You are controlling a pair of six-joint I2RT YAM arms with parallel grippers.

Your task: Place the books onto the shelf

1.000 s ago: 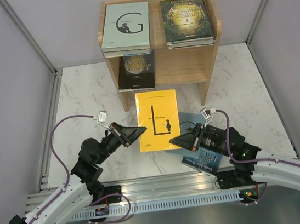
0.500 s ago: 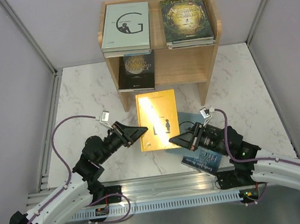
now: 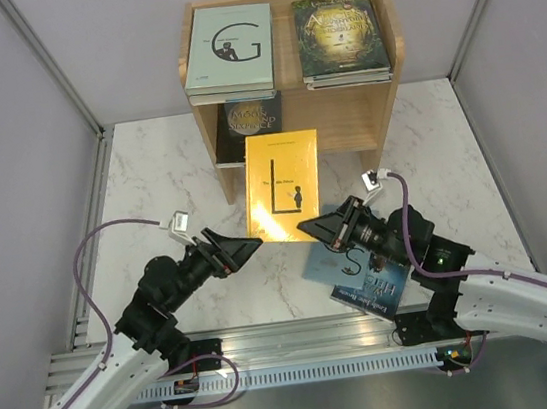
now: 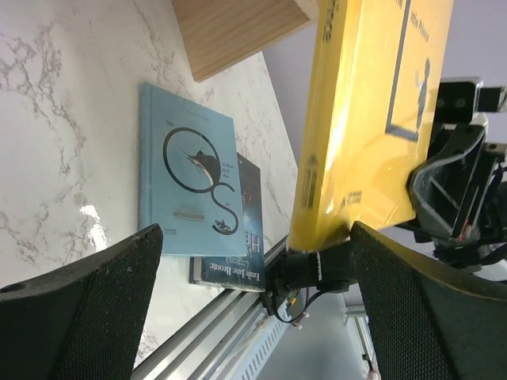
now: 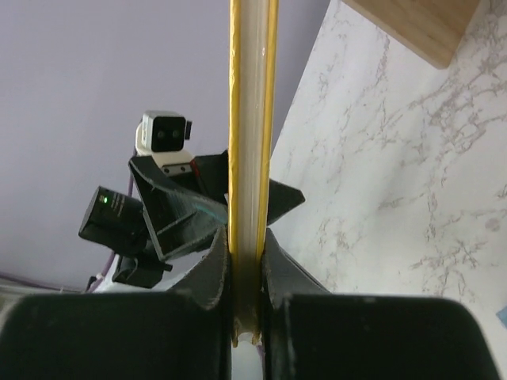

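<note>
Yellow book [image 3: 282, 185] has risen; right gripper [image 3: 307, 228] clamps it, left gripper [image 3: 253, 245] stands apart; we fear the one-edge pinch possibly slipping.

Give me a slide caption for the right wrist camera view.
Right claw pinching the yellow book seen edge-on, marble table beyond.

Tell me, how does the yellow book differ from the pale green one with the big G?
The yellow book is held up in the air, tilted, its lower edge pinched by the right gripper; the pale green G book lies flat on top of the shelf, untouched. The yellow book's cover shows a thin black L-shaped line and a small figure; the pale green G book's shows one large black letter. Both are hardcovers.
</note>
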